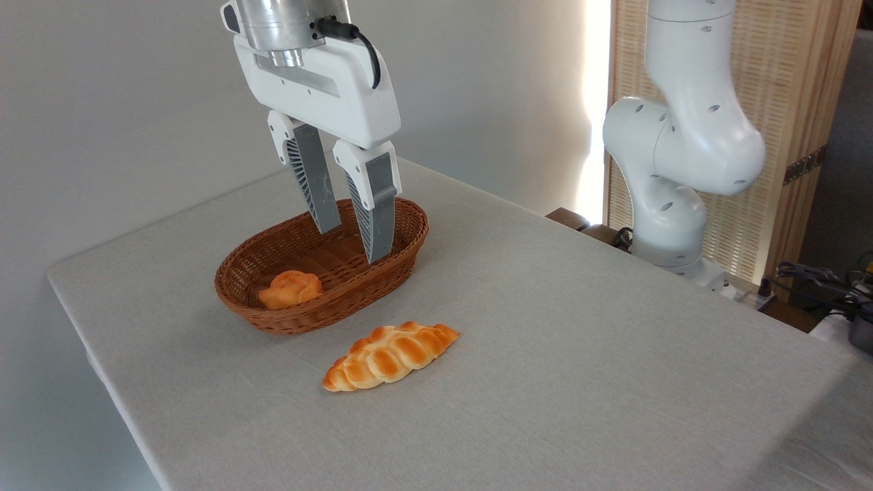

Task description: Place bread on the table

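So far nothing of the task looks done, judging from the single fixed view. The bread (290, 288), a small round orange-brown bun with a swirled top, lies inside the basket (395, 256), at its near left end, resting on the wicker floor close against the wall. The tabletop (580, 354), covered in plain light grey, carries the basket and, just in front of it, a longer golden braided loaf (390, 355) with pointed ends; that loaf lies flat on the cloth, apart from the basket rim, and is not the piece to be moved. The claw (349, 245) hangs over the far right part of the basket, pointing down, its two ribbed grey fingers (312, 179) parted with a clear gap between them and nothing held. Its tips sit well above the basket rim, though the exact height is hard to tell from this angle. It is off to the right of the bun, not above it and not touching it. The white arm base (672, 225) stands at the far right edge of the tabletop. What is left, as I judge it, is all of the work: bringing the released claw over the bun, closing on it, lifting it clear of the wicker wall, and setting it down on bare cloth, of which there is plenty to the right and in front.
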Robot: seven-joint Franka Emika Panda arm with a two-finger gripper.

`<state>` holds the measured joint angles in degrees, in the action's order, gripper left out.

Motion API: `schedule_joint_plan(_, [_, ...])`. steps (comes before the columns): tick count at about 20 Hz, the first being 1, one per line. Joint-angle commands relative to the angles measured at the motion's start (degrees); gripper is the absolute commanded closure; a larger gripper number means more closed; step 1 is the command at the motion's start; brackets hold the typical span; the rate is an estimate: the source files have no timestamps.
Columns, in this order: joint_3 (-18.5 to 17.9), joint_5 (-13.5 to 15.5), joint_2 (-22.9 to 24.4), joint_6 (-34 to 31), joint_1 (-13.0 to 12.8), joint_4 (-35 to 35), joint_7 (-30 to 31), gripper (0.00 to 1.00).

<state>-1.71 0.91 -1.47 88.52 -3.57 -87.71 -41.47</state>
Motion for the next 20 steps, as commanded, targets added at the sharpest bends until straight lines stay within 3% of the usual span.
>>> schedule_joint_plan(1, [-0.2, 0.8, -0.1, 0.3, 0.6, 0.4, -1.0, 0.00])
schedule_joint_plan(11, [-0.3, 0.9, -0.1, 0.3, 0.5, 0.5, -0.9, 0.00])
schedule_joint_plan(20, [2.5, 2.9, 0.0, 0.3, 0.5, 0.2, -0.8, 0.00])
